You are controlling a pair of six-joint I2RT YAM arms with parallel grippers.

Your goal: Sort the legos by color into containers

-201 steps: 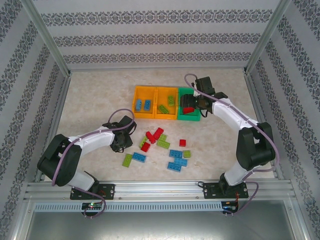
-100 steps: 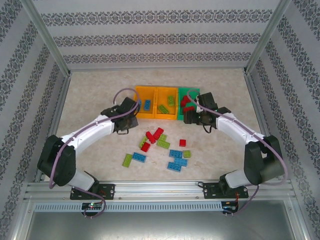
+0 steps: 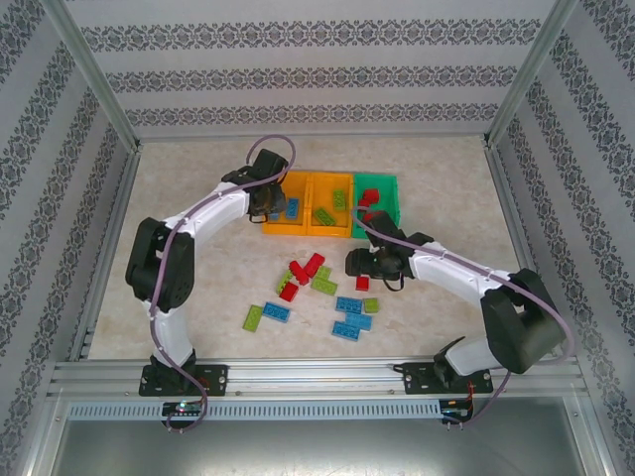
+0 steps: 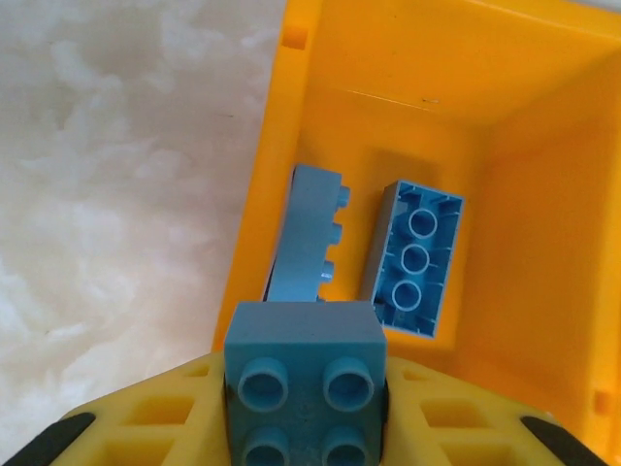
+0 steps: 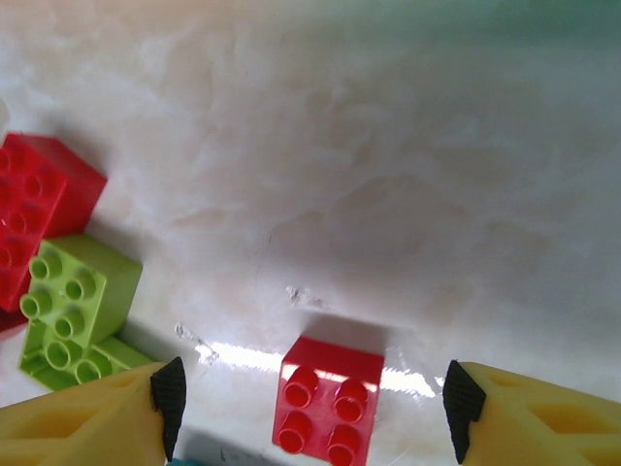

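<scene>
Marbled pale table, walled round with patterned paper, carries the whole sort. Farthest left, the left gripper is pinched on a sky-blue brick, studs facing the wrist camera, and hangs over the near end of the left orange bin. Two blue bricks already lie inside, one tipped on its side and one bottom up, both with their long axes running away from the fingers. The held brick sits just inside the near wall, so letting go should drop it among its own colour. Next along, the middle orange bin holds lime green bricks. Below the bins the loose legos are scattered, red, green and blue mixed. Over their right edge the right gripper has its fingers spread wide, one to each side of a small red brick that stands alone on the table, studs up, about midway between them. It is square, so no axis matters; a straight descent and squeeze looks enough. A lime green brick lies clear to its left. Beyond, the green bin, with red bricks in it, is nearest this right arm.
</scene>
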